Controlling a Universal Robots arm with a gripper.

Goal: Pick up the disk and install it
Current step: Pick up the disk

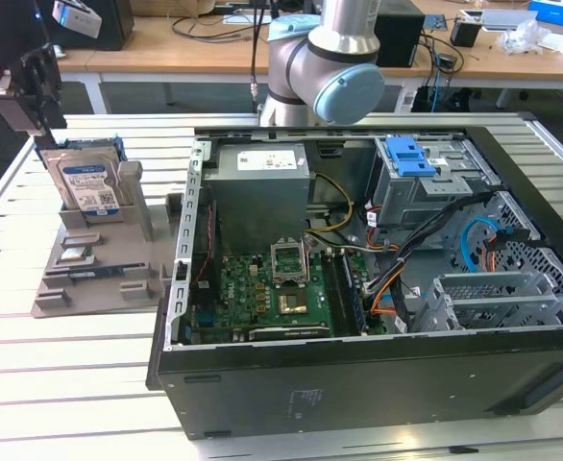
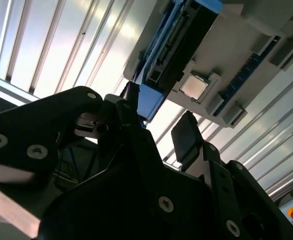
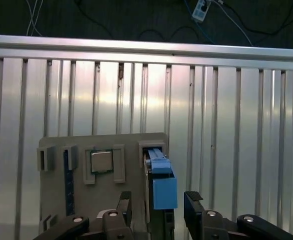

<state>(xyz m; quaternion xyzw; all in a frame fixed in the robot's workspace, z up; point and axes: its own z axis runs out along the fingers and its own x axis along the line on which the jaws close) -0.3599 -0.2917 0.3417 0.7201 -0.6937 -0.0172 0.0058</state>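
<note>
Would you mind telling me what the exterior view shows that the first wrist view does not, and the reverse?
The exterior view gives the open computer case, its motherboard, the blue bracket on the drive cage, and the label face of the disk. The first wrist view gives the fingers standing apart on either side of the disk's blue end. Both show the disk upright in the grey holder on the slatted table, with the gripper at its upper end.

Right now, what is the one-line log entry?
pincer: open, over disk | disk: upright in holder, not gripped | case: open
</note>
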